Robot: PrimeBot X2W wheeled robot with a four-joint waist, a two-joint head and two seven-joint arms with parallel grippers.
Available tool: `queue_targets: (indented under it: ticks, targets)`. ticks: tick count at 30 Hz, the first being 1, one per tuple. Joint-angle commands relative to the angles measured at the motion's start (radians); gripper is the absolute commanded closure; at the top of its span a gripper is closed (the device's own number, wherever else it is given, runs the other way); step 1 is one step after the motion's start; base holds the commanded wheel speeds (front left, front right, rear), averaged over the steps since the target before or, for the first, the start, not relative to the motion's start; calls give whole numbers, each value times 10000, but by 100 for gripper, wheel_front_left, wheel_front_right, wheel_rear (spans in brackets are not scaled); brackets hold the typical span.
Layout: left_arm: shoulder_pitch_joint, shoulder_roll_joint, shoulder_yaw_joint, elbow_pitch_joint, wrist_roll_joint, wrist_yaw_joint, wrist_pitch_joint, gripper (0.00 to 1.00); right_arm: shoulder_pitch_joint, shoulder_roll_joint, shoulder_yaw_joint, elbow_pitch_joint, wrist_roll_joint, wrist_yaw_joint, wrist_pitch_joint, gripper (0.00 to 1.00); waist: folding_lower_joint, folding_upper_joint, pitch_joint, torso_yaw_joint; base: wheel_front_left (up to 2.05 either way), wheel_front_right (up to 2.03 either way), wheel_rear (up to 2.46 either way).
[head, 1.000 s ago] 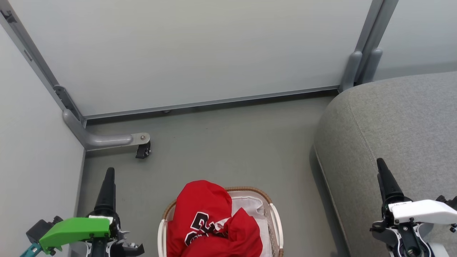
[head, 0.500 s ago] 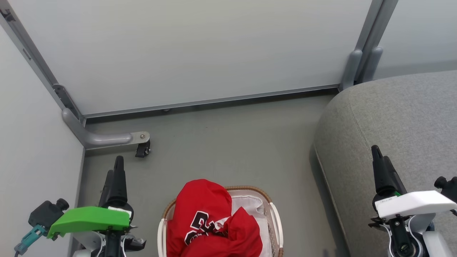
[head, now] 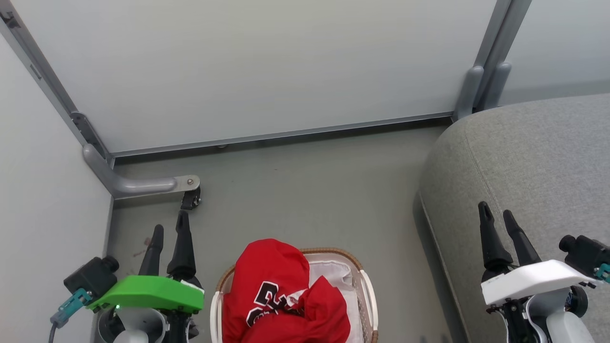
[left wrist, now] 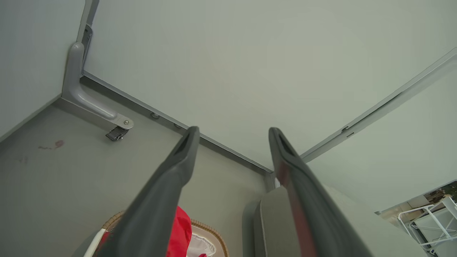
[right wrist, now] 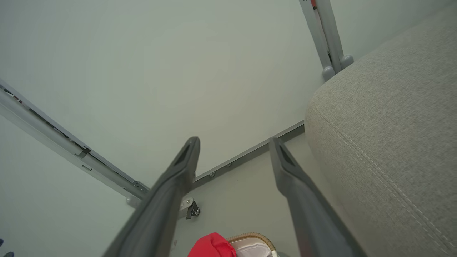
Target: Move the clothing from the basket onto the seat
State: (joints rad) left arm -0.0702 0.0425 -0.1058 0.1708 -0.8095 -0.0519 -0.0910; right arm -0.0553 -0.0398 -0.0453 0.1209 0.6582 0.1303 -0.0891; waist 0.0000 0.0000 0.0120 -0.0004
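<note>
The red clothing (head: 281,295) is heaped in the basket (head: 367,290) at the bottom centre of the head view; a jersey with black-and-white lettering lies among it, over a white liner. The grey seat (head: 533,157) fills the right side. My left gripper (head: 169,221) stands open over the floor left of the basket, apart from it. Over the seat's near left part my right gripper (head: 495,212) is open and holds nothing. The clothing (left wrist: 180,232) and the basket rim (left wrist: 214,232) show low in the left wrist view, with my left gripper (left wrist: 232,130) above. The right wrist view has the clothing (right wrist: 212,246), the seat (right wrist: 392,117) and my right gripper (right wrist: 234,140).
Pale partition walls (head: 262,66) close off the back and left. A grey metal foot with a black caster (head: 190,197) juts onto the grey floor (head: 310,190) just beyond my left gripper. A second grey foot (head: 469,90) stands at the seat's far corner.
Both grippers have rolled, so each now shows two spread fingers instead of one. The left gripper moved forward and toward the basket; the right shifted left. The clothing and basket stayed put.
</note>
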Motion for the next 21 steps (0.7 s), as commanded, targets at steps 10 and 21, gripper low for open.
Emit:
queue_targets:
  ticks: [10, 21]
  targets:
    - [16, 70, -106, 155, 1615, 57, -368, 0, 33, -77, 140, 132, -1517, 5, -389, 0, 0, 0, 5, 15, 0, 0, 0]
    - [62, 78, -307, 602, 2554, 54, -659, 0, 61, -91, 292, 247, -2717, 4, -682, 0, 0, 0, -8, 62, 0, 0, 0]
